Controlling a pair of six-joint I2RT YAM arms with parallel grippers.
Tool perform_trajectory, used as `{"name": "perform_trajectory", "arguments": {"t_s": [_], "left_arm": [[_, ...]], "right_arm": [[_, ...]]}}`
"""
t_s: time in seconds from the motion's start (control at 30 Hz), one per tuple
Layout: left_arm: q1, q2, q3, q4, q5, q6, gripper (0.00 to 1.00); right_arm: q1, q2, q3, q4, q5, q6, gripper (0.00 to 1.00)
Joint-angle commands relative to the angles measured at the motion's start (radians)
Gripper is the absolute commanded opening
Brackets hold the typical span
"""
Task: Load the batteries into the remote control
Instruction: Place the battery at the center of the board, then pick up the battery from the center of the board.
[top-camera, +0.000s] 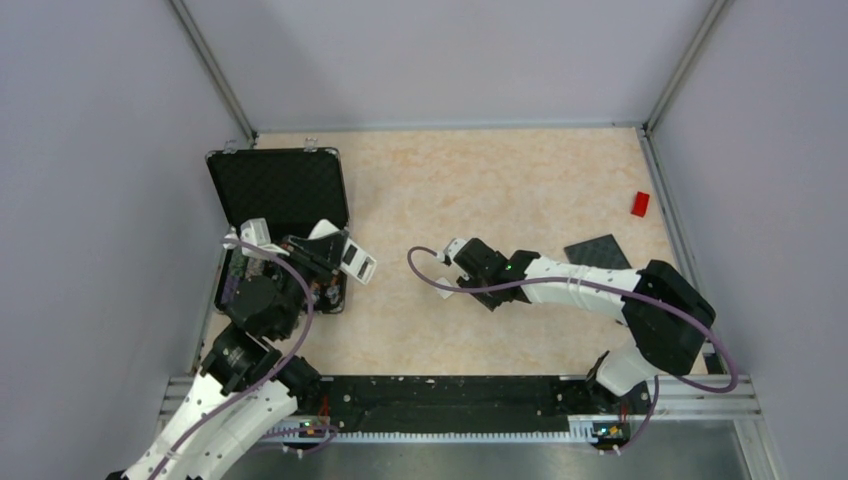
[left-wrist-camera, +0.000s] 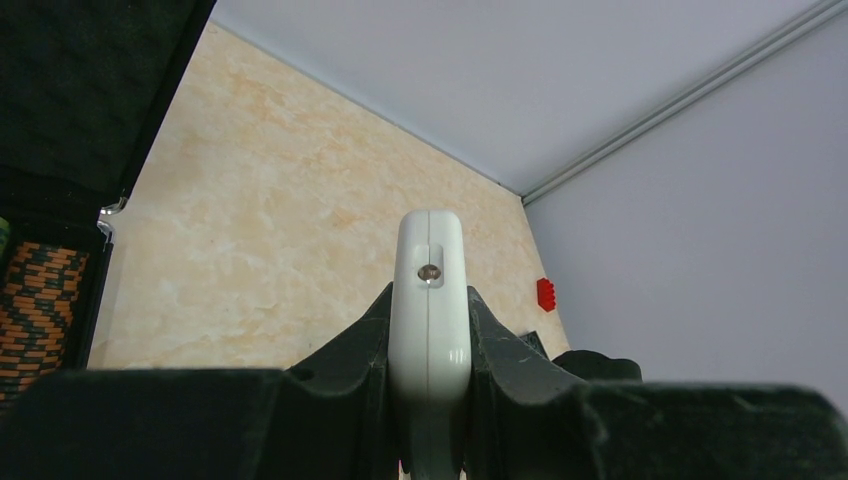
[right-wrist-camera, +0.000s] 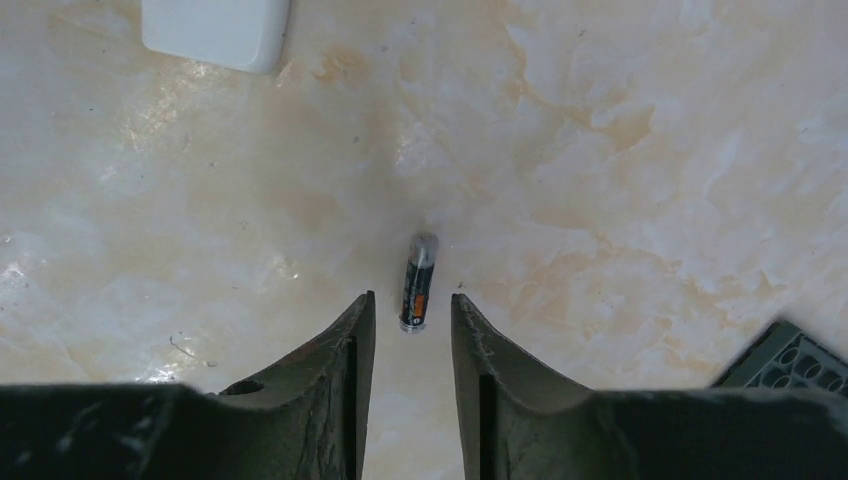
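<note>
My left gripper (top-camera: 330, 258) is shut on the white remote control (top-camera: 353, 259) and holds it above the table by the black case. In the left wrist view the remote (left-wrist-camera: 430, 300) stands edge-on between the fingers. My right gripper (top-camera: 465, 268) points down at the table's middle, open and empty. In the right wrist view one slim dark battery (right-wrist-camera: 419, 283) lies on the table, its near end between my right gripper's (right-wrist-camera: 411, 297) open tips, touching neither. The second battery is not in view.
An open black case (top-camera: 280, 190) sits at the left, with stacked striped chips (left-wrist-camera: 40, 310) inside. A small white cover piece (right-wrist-camera: 215, 30) lies beyond the battery. A red block (top-camera: 640, 203) and a dark grey plate (top-camera: 600, 250) lie at the right.
</note>
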Motion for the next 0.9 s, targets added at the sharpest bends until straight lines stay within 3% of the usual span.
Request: {"name": "perform_trajectory", "arguments": {"t_s": [0.0,0.07,0.23,0.43,0.63,0.73,0.87], "left_arm": [[0.002,-0.017,0.026,0.030,0.005,0.020,0.00],[0.002,-0.022,0.036,0.018,0.006,0.027,0.00],[0.003,-0.026,0.077,-0.023,-0.009,0.046,0.00],[0.002,-0.029,0.125,-0.074,-0.032,0.062,0.00],[0.003,-0.051,0.099,-0.083,-0.017,0.036,0.00],[0.002,-0.068,0.080,-0.094,-0.016,0.005,0.00],[0.002,-0.097,0.068,-0.121,-0.022,-0.017,0.00]], "right_arm": [[-0.004,-0.012,0.028,0.019,0.002,0.007,0.39],[-0.004,-0.022,0.047,0.006,0.007,0.045,0.44],[-0.007,-0.027,0.150,-0.090,0.132,0.337,0.44],[-0.063,-0.024,0.245,-0.276,0.112,0.998,0.42],[-0.081,-0.068,0.113,-0.263,-0.001,1.603,0.42],[-0.081,-0.153,-0.044,-0.115,-0.029,1.901,0.47],[-0.081,-0.197,-0.110,-0.061,0.011,2.070,0.48]]}}
